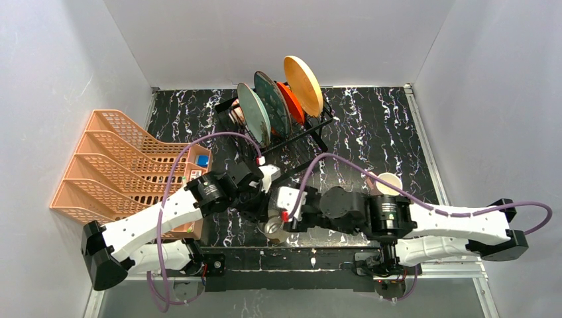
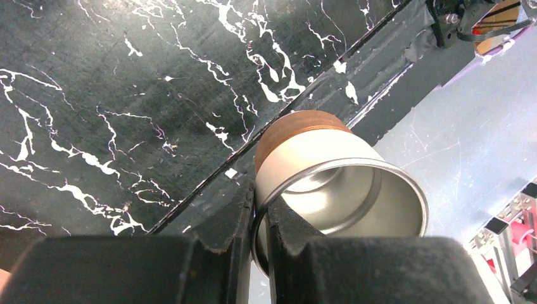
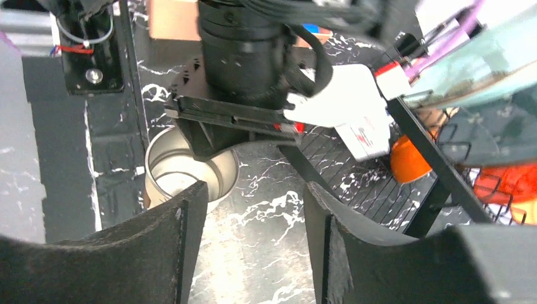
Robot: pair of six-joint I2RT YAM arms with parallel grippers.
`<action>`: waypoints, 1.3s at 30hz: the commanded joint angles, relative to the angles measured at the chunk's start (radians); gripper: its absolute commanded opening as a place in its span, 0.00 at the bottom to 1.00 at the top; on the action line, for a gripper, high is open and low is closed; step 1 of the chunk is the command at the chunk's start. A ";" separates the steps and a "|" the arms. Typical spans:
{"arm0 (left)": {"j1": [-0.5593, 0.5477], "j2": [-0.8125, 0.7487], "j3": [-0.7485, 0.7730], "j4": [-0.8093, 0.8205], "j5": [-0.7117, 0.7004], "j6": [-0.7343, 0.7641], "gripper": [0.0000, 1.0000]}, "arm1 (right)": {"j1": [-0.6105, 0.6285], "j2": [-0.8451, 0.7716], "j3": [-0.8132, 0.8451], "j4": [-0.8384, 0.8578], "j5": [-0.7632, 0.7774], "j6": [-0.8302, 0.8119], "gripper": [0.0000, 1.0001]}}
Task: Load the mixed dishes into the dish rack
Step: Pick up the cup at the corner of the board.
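My left gripper (image 1: 264,213) (image 2: 261,221) is shut on the rim of the steel cup (image 2: 342,190), one finger inside and one outside. The cup is tilted, near the table's front edge (image 1: 275,228). My right gripper (image 1: 289,215) (image 3: 253,221) is open and empty just right of the cup (image 3: 183,171), facing the left gripper (image 3: 240,120). The black wire dish rack (image 1: 311,136) (image 3: 430,164) stands at the back with a grey-green plate (image 1: 254,112), a dark green plate (image 1: 272,103), a red-orange plate (image 1: 291,101) and a yellow plate (image 1: 303,85) upright in it. A white bowl (image 1: 388,183) sits on the table at the right.
An orange plastic lattice rack (image 1: 119,165) stands at the left, close to my left arm. Grey walls close in the table on three sides. Purple cables loop over both arms. A taped black strip (image 2: 354,82) runs along the table's front edge.
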 commanded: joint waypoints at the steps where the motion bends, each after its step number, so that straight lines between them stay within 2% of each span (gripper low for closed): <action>1: 0.044 -0.077 -0.044 0.067 0.042 -0.038 0.00 | -0.001 -0.086 -0.059 0.094 0.126 0.211 0.68; 5: 0.114 -0.153 -0.105 0.183 0.128 -0.083 0.00 | -0.003 -0.162 -0.124 0.139 0.197 0.395 0.81; 11: 0.184 -0.294 -0.202 0.389 0.218 -0.204 0.00 | -0.003 -0.265 -0.229 0.197 0.212 0.640 0.91; 14: 0.194 -0.370 -0.233 0.482 0.215 -0.263 0.00 | -0.002 -0.312 -0.261 0.194 0.245 0.779 0.92; 21: 0.196 -0.515 -0.294 0.680 0.163 -0.399 0.00 | -0.003 -0.424 -0.381 0.382 0.229 1.012 0.92; 30: 0.195 -0.690 -0.405 0.910 0.026 -0.524 0.00 | -0.002 -0.423 -0.484 0.710 0.218 1.100 0.95; 35: 0.195 -0.779 -0.455 0.973 -0.098 -0.539 0.00 | -0.002 -0.337 -0.521 0.984 0.225 1.122 0.96; 39: 0.195 -0.850 -0.510 1.058 -0.175 -0.534 0.00 | -0.003 -0.218 -0.485 1.122 0.243 1.121 0.97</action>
